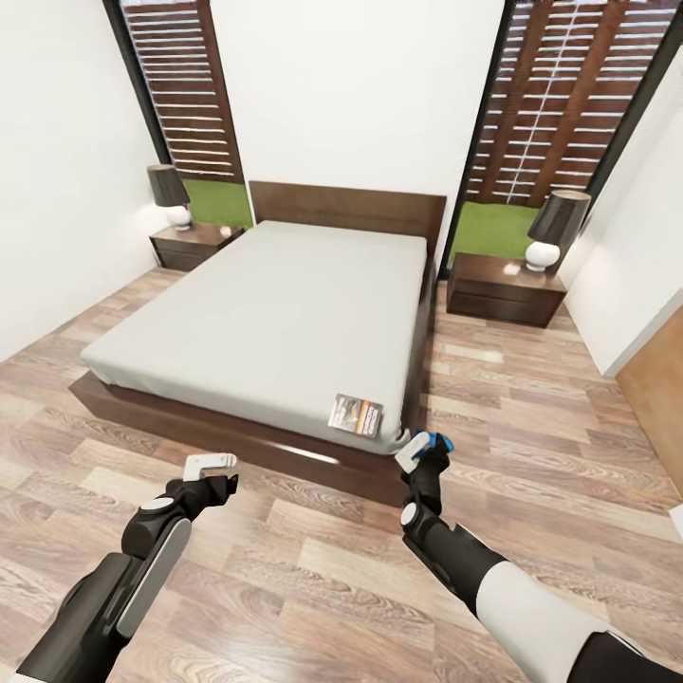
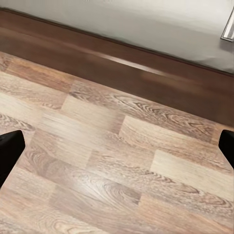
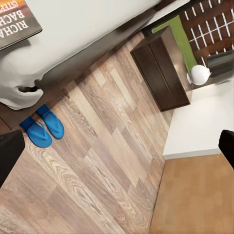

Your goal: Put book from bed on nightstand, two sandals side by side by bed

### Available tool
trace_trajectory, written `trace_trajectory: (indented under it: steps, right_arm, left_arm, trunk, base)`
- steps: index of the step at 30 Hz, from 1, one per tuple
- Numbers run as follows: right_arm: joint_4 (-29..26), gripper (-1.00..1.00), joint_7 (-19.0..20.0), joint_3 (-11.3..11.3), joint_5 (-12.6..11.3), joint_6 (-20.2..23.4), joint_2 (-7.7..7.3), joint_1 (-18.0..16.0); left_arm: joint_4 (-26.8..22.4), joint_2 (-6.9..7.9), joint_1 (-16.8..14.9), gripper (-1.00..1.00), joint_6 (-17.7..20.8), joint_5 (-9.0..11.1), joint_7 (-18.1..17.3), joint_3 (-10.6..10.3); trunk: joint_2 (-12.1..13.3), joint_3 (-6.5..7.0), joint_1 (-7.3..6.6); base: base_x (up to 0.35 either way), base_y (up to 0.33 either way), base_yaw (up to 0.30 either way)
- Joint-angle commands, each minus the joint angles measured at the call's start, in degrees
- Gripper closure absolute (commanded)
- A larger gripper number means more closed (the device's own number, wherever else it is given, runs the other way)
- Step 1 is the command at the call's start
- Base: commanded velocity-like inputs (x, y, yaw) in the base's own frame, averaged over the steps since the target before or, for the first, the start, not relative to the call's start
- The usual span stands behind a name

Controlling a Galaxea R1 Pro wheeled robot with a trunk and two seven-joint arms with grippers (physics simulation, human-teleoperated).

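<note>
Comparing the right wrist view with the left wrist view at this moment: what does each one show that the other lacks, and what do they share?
Right wrist view: the two sandals side by side on the floor beside the bed, a nightstand with a white lamp base, and a white wall.

Left wrist view: a long stretch of the bed's dark wooden frame seen up close.

Shared: part of the book, the grey mattress, the wood-plank floor, and dark finger tips at both side edges, jaws spread wide.
</note>
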Motion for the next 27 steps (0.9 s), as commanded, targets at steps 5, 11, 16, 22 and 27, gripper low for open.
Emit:
trace_trajectory:
  steps: [5, 11, 16, 22, 27]
  right_arm:
    - [0.04, -1.0, -0.15, 2.14, 0.36, 0.5, 0.02, 0.46]
    - [0.06, -1.0, -0.2, 3.57, 0.37, 0.49, 0.02, 0.69]
    - [0.05, -1.0, -0.27, 4.03, 0.4, 0.42, -0.05, 0.88]
    - [0.05, -1.0, -0.21, 4.07, 0.38, 0.42, -0.05, 0.91]
    - [0.05, -1.0, -0.21, 4.07, 0.45, 0.42, -0.04, 0.91]
  left_arm:
    - [-0.07, 0.06, -0.05, -1.0, 0.13, 0.61, 0.58, -0.15]
    - [-0.12, 0.06, -0.05, -1.0, 0.13, 0.6, 0.58, -0.16]
    - [-0.14, 0.06, -0.05, -1.0, 0.13, 0.6, 0.58, -0.39]
    - [-0.14, 0.06, -0.05, -1.0, 0.13, 0.61, 0.58, -0.41]
    - [-0.14, 0.06, -0.05, -1.0, 0.13, 0.61, 0.58, -0.41]
  trunk:
    - [-2.08, -0.5, 1.12]
    - [-4.48, -1.01, 2.44]
    - [-6.49, -1.44, 3.53]
    - [-8.9, -1.96, 4.85]
    - [-10.9, -2.39, 5.95]
  base:
    - [0.0, 0.0, 0.0]
    - [0.0, 0.0, 0.0]
    - [0.0, 0.0, -0.029]
    - [0.0, 0.0, -0.056]
    - [0.0, 0.0, -0.014]
